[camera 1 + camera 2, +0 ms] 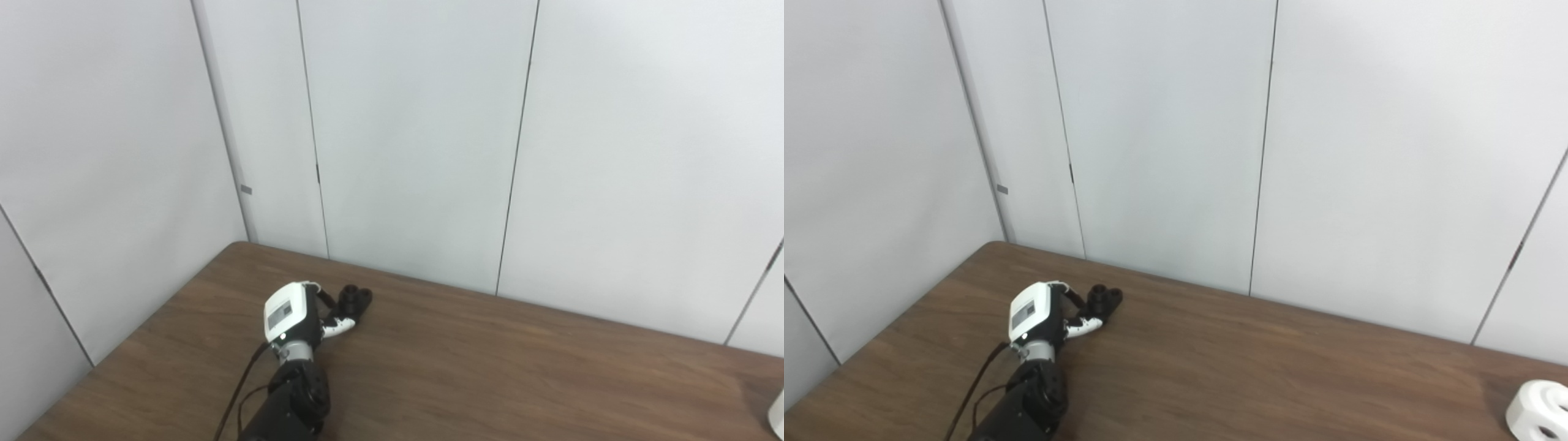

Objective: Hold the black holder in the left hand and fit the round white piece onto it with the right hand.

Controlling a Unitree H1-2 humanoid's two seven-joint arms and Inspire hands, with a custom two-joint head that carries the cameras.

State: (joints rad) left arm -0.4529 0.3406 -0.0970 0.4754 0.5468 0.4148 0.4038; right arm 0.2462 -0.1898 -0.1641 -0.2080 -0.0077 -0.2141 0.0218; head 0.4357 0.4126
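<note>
1. The left hand [294, 315] moves over the table [490, 367] near its far left corner, with the holder [355, 299] right at its fingertips, on the far right side of the hand.
2. The fingers [339, 326] curl toward the holder and seem to touch it; whether they truly grip it cannot be told from here.
3. The white piece [1538, 409] sits on the table at the near right edge, well apart from the hand and holder. The left eye view shows only a sliver of it.
4. The right hand is out of sight.
5. The holder is small, matt black and lumpy, with two rounded, cup-like tops side by side.
6. The white piece is chunky and rounded, smooth, with at least one dark round hole in its side.
7. The table is dark brown wood grain; plain pale panels stand behind it.
8. The holder's two tops face up and away from the hand; its long axis is too small to judge.
9. The hand's back is a white shell with a grey panel.
</note>
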